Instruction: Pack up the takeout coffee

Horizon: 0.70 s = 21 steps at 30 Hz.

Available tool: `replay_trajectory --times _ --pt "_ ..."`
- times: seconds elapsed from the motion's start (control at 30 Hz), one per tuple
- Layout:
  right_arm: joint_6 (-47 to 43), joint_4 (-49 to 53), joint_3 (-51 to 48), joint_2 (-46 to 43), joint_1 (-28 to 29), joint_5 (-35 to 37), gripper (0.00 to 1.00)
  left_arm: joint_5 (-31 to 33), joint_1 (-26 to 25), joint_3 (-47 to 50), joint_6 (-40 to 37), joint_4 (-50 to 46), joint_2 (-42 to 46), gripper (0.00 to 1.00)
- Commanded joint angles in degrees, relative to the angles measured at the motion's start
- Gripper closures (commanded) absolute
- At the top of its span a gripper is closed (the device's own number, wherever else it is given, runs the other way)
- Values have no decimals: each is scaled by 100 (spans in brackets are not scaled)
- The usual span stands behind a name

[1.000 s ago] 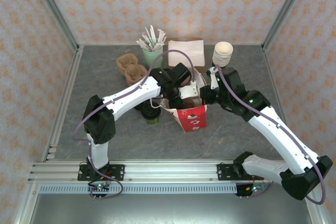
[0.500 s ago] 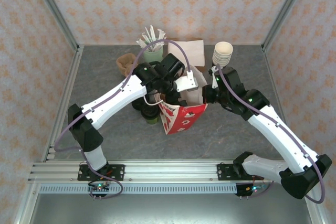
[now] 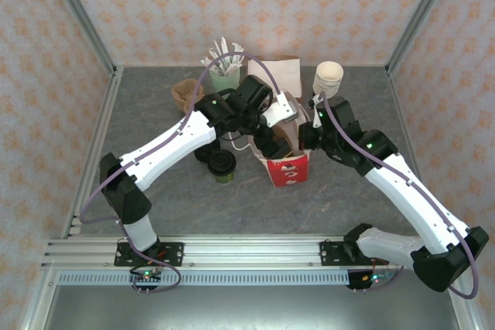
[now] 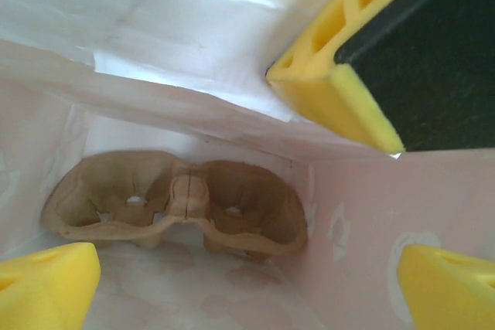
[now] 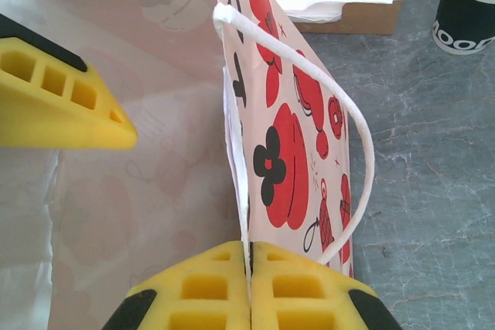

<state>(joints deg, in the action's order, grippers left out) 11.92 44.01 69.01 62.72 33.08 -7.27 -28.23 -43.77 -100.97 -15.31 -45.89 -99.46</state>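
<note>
Bench (image 3: 232, 210): grey marbled top with an aluminium rail (image 3: 232, 251) along its lower edge in the top view.

Centre of frame: red-and-white paper bag (image 3: 289, 169) stands upright on the bench, mouth open.

Left of the bag, apart from it: takeout coffee (image 3: 222, 165), upright, black lid on.

Just up-left of the coffee: low dark stack (image 3: 203, 154), partly hidden; cannot tell if the two touch.

Upper edge of the bench, left to right:
- brown pulp cup carrier (image 3: 184, 92)
- pale green cup of packets (image 3: 224, 76)
- brown box of white napkins (image 3: 280, 75)
- stack of cream-rimmed cups (image 3: 328, 79)
</note>
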Motion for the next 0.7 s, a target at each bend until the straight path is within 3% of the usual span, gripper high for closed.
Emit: replay_trajectory --times 0.0,0.23,0.53,0.6,0.67 --pt "264 47 152 47 -12 297 100 60 44 -297 442 238 178 1" --pt "1045 -92 99 125 -37 249 100 377 100 -390 686 251 769 1" --pt "1897 -160 -34 147 -38 130 100 1745 272 234 1149 694 1991 0" --pt "1903 -129 -24 101 -33 150 95 1862 395 297 1180 679 2001 0" --pt "1873 101 90 98 -84 151 79 2071 553 470 1258 828 1994 0"
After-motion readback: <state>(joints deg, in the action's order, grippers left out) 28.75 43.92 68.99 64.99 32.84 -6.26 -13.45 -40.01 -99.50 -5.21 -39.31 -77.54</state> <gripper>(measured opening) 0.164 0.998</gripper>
